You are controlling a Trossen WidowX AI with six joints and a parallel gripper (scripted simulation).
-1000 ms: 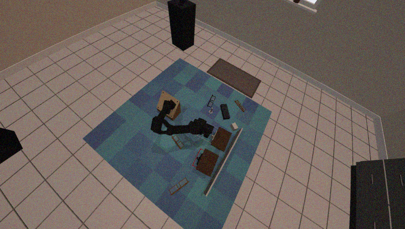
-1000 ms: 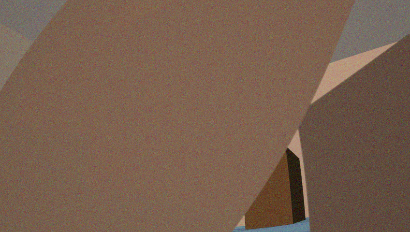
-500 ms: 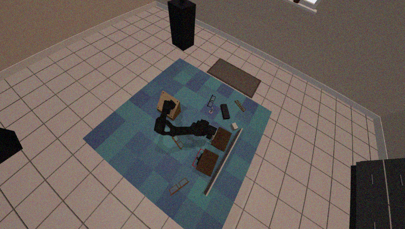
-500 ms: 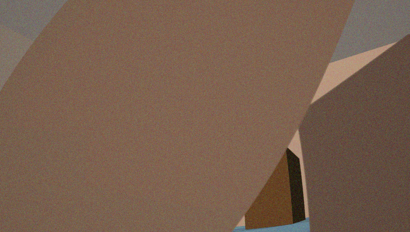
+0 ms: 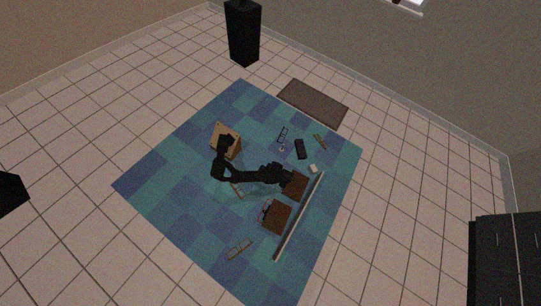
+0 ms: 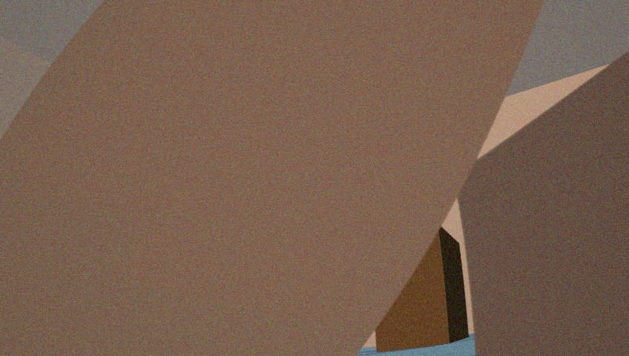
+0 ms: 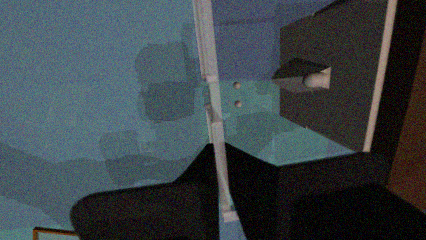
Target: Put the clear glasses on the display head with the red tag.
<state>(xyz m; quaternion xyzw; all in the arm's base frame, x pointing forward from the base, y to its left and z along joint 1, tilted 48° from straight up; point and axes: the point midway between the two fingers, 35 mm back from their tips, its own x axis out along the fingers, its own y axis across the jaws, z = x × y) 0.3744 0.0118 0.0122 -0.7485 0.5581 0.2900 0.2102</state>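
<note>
My gripper (image 5: pixel 283 184) (image 7: pixel 216 149) is shut on the clear glasses (image 7: pixel 206 42). Their pale front runs lengthwise through the wrist view; two nose pads (image 7: pixel 237 95) show to its right. The near display head (image 5: pixel 296 185) (image 7: pixel 350 102) is a brown block with a dark grey face, a wedge nose (image 7: pixel 295 81) and a pale ball at it. The glasses appear to the left of this face, apart from the nose. No red tag shows now; temples and ears cannot be made out. The other head (image 5: pixel 279 218) wears red glasses (image 5: pixel 259 216). The exterior view is mostly blocked by large brown surfaces.
A long pale rail (image 5: pixel 298 218) stands behind both heads. Brown glasses (image 5: pixel 240 248), an orange-brown pair (image 5: pixel 238 191) under the arm, black glasses (image 5: pixel 280 141), a black case (image 5: pixel 300 148) and a white block (image 5: pixel 312 168) lie around. A brown block (image 6: pixel 419 304) shows in the exterior view.
</note>
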